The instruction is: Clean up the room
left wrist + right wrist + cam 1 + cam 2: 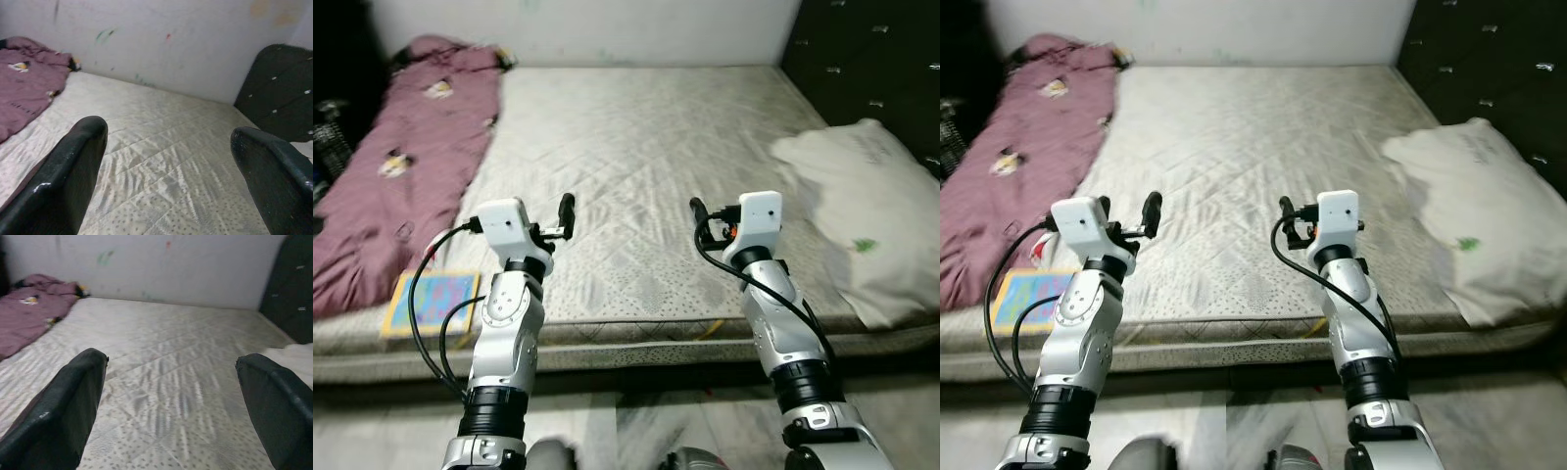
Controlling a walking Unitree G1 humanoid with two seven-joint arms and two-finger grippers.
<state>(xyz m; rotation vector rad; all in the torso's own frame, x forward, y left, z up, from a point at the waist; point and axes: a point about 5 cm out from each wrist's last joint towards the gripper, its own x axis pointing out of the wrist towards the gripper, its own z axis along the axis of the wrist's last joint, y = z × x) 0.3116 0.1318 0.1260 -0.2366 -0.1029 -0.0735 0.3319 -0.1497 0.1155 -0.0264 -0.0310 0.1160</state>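
Note:
A crumpled maroon blanket (401,166) lies along the left side of a bare quilted mattress (646,137). At the right side rests a white pillow (871,206). A colourful flat book (431,302) sits on the mattress's near left corner. My left gripper (564,217) hovers over the near edge of the mattress, open and holding nothing, just right of the book. Further right, my right gripper (699,213) is held at the same height, also open and with nothing in it. Both wrist views look across the mattress between the spread fingers (68,166) (68,396).
A dark padded headboard (871,69) stands behind the pillow at the right. A white wall (607,24) closes off the far side of the bed. Pale floor (636,431) runs along the bed's near edge. A dark object (328,137) stands at the far left.

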